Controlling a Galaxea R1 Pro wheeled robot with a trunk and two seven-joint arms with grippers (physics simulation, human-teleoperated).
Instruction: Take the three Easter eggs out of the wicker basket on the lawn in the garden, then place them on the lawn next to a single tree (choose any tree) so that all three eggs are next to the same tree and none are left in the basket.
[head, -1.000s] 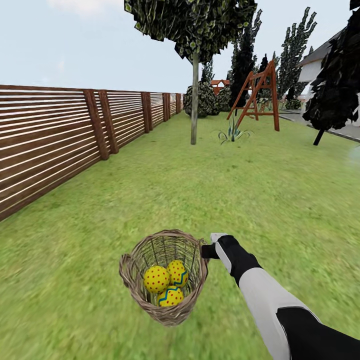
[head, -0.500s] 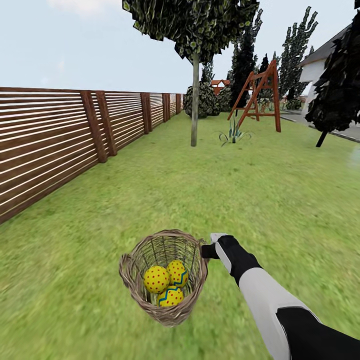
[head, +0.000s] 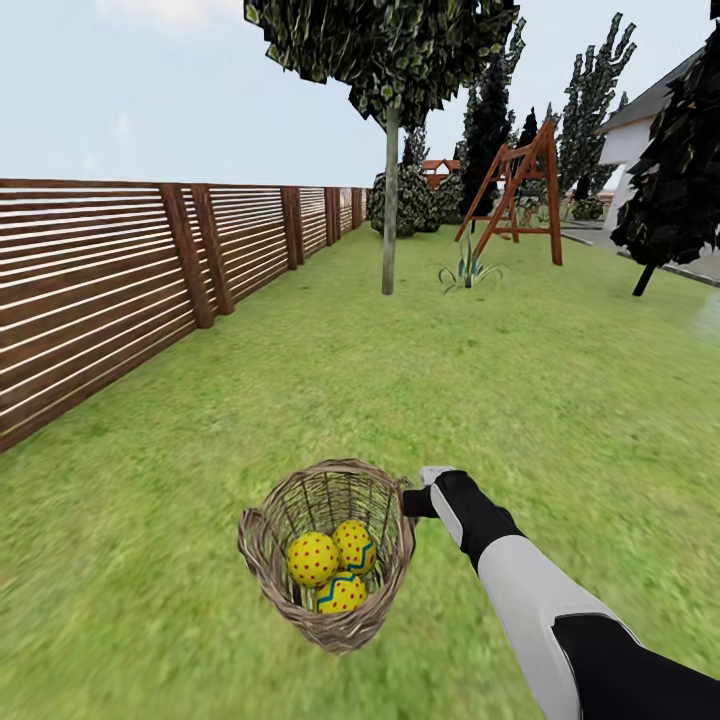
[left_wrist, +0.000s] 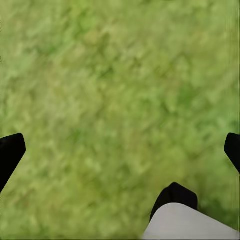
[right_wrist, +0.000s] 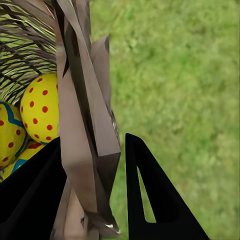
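Right gripper (head: 412, 502) clamps the basket (head: 330, 548) rim.
Three eggs (head: 333, 565) inside; tree (head: 389, 205) far ahead; left gripper (left_wrist: 120, 150) seemingly spread above the lawn (head: 520, 380).

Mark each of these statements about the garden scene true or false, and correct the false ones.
1. All three Easter eggs lie in the wicker basket. True.
2. The right gripper grips the basket's rim with its jaws. True.
3. The basket stands right beside the tree. False: the tree's trunk rises far ahead across the lawn.
4. The left gripper holds an egg. False: its jaws are open over bare grass.
5. A wooden fence runs along the robot's left. True.
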